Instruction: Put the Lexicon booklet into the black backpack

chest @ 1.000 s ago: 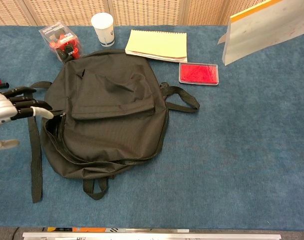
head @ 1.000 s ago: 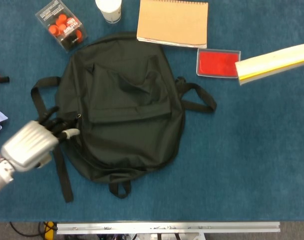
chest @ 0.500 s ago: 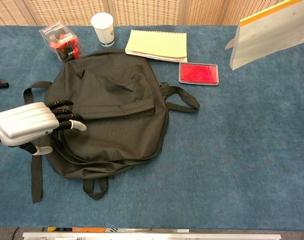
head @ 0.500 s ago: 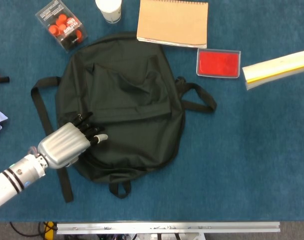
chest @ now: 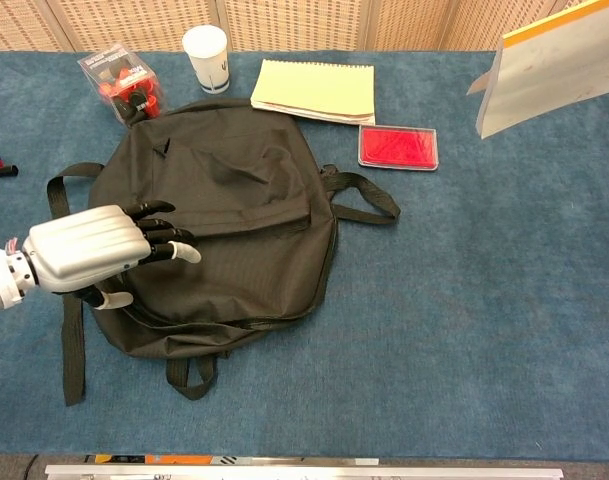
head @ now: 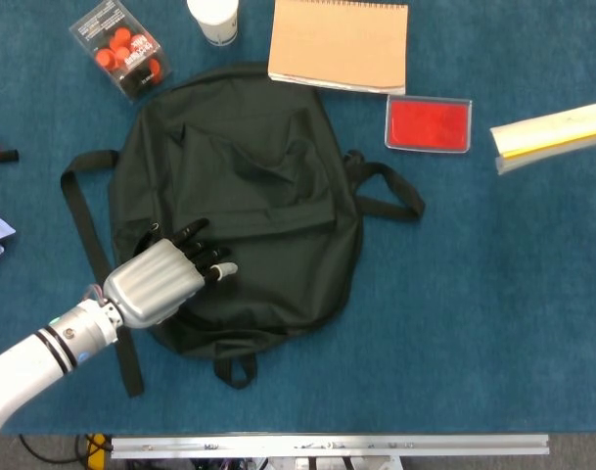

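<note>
Hovering my left hand [head: 163, 282], fingers spread and empty, over the black backpack [head: 241, 201]; the Lexicon booklet [chest: 556, 65] sits raised far right. Neither view shows my right hand.

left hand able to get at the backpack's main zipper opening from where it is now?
Probably yes. The left hand is already over the black fabric backpack at its left edge, fingers apart and holding nothing. Nothing lies on that side of the bag; whether the zipper is open there cannot be told.
</note>
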